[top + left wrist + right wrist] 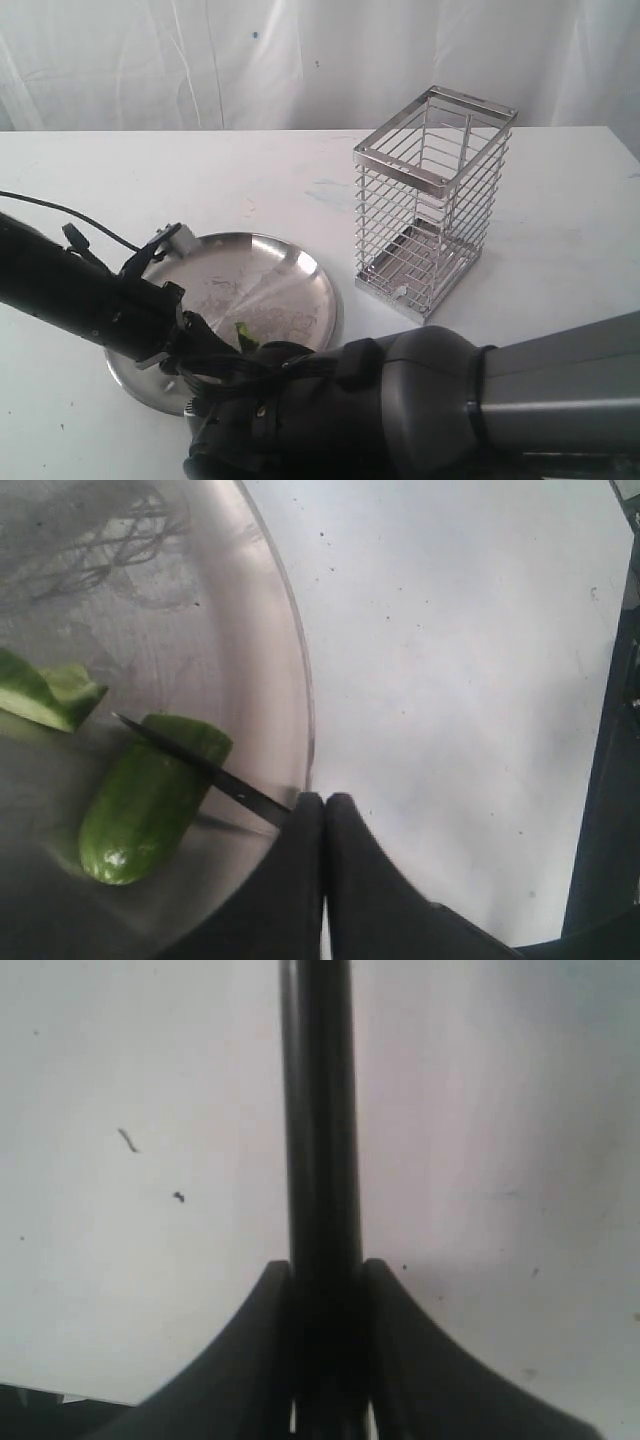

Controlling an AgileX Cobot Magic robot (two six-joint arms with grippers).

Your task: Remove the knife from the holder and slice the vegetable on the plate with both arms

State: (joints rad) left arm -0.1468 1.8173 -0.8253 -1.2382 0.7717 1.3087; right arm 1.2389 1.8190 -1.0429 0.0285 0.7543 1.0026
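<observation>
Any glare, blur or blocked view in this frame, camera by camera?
Exterior view: the right arm looms close and soft, hiding part of the plate. Left wrist view: the vegetable is sharp, streaky reflections on the steel. Right wrist view: the knife in the right tool is a dark, unfocused bar.

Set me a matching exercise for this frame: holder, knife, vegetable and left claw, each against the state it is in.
Things:
1. holder
2. knife
3. vegetable
4. left claw

States:
A. shut, holding nothing
B. lying on the plate
C. standing upright with no knife in it
D. handle gripped by the right claw, blade across the green piece

Pairs: 1-C; 2-D; 3-B; 4-A
</observation>
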